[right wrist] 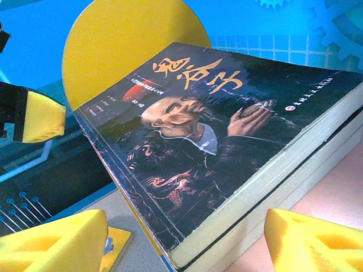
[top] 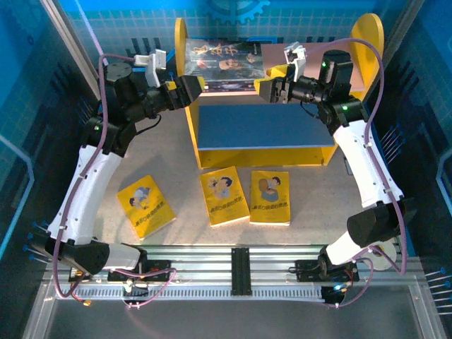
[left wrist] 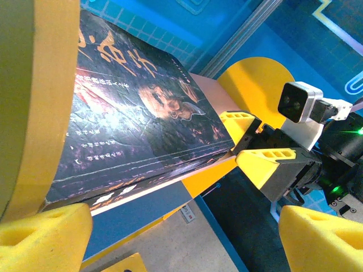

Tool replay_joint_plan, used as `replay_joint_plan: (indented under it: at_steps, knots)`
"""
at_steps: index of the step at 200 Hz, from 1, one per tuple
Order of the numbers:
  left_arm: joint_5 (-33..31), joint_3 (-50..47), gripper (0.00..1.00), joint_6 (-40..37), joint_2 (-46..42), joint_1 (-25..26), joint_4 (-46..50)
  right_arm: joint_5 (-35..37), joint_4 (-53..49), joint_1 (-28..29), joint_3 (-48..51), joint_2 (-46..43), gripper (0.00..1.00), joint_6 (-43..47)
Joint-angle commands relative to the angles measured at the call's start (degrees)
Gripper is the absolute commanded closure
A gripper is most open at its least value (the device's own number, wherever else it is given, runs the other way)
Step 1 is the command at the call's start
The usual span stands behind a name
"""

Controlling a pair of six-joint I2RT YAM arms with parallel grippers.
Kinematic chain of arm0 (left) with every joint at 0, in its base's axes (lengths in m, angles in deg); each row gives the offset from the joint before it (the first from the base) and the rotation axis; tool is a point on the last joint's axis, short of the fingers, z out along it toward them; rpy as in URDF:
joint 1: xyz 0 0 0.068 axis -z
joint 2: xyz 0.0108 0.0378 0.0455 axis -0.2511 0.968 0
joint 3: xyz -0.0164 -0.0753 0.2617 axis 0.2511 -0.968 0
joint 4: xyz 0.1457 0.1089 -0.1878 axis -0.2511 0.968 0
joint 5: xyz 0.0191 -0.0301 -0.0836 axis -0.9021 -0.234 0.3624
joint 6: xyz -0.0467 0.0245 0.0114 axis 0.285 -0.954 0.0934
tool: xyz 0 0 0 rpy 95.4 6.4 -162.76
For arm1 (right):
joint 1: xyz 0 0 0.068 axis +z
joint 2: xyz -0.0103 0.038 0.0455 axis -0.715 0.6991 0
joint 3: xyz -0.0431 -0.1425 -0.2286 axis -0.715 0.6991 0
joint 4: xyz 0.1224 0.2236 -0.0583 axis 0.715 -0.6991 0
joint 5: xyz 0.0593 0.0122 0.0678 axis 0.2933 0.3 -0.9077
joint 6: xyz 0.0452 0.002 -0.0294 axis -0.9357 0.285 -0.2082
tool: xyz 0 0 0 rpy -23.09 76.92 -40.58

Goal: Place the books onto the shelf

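A stack of dark-covered books lies flat on the shelf's pink upper board, its near edge about flush with the front. Three yellow books lie on the table in front of the shelf. My left gripper is open at the stack's left front corner, level with the yellow side panel. My right gripper is open at the right front corner. The dark stack reaches towards the gap between the right fingers without touching them. The left fingers hold nothing.
The blue lower board is bare. A small white device lies on the table by the shelf's foot. Blue enclosure walls stand close on both sides and behind. A metal rail runs along the near edge.
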Motion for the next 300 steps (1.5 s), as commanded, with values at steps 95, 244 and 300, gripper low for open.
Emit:
replay_joint_plan:
  at_steps: [95, 244, 300]
  knots:
    - [-0.7, 1.5, 0.13, -1.6, 0.7, 0.0, 0.2, 3.6, -10.7, 1.2, -0.5, 3.9, 0.27, 0.2]
    - [-1.3, 1.9, 0.13, -2.5, 1.2, 0.0, 0.6, 4.6, -11.6, 1.6, -2.3, 5.6, 0.27, 1.1]
    - [-1.7, 2.0, 0.13, -2.8, 1.4, 0.0, 0.7, 4.5, -11.9, 1.7, -2.9, 6.0, 0.27, 1.3]
